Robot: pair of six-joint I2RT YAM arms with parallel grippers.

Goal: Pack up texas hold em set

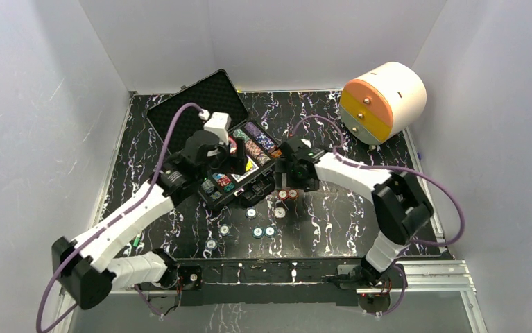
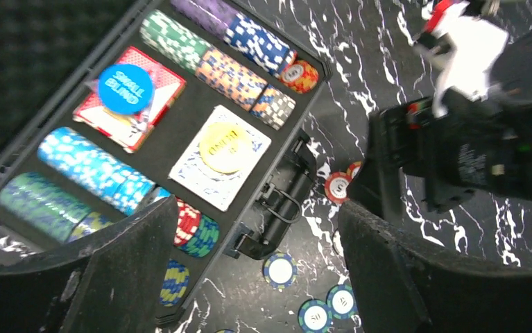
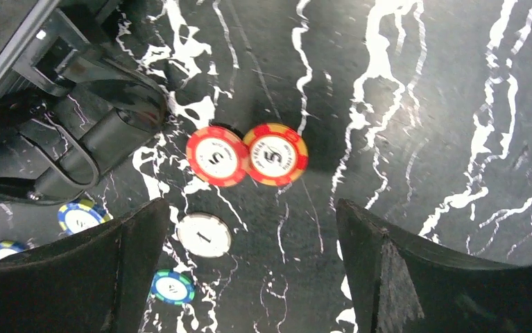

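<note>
The black case (image 1: 266, 182) lies open on the table, its foam lid (image 1: 193, 104) tipped back. In the left wrist view its tray (image 2: 179, 142) holds rows of multicoloured chips (image 2: 93, 170), a red deck under a blue button (image 2: 125, 88) and a white deck under a yellow button (image 2: 226, 147). My left gripper (image 2: 257, 215) is open and empty above the case's front edge. My right gripper (image 3: 249, 208) is open and empty above the table, close to two red chips (image 3: 218, 156) and a white chip (image 3: 204, 235). Several loose chips (image 1: 257, 232) lie in front of the case.
A big white cylinder with orange-yellow drawers (image 1: 384, 100) lies at the back right. White walls enclose the table on three sides. The case's handle (image 3: 103, 139) sticks out toward the right gripper. The arm bases and a metal rail (image 1: 429, 274) line the near edge.
</note>
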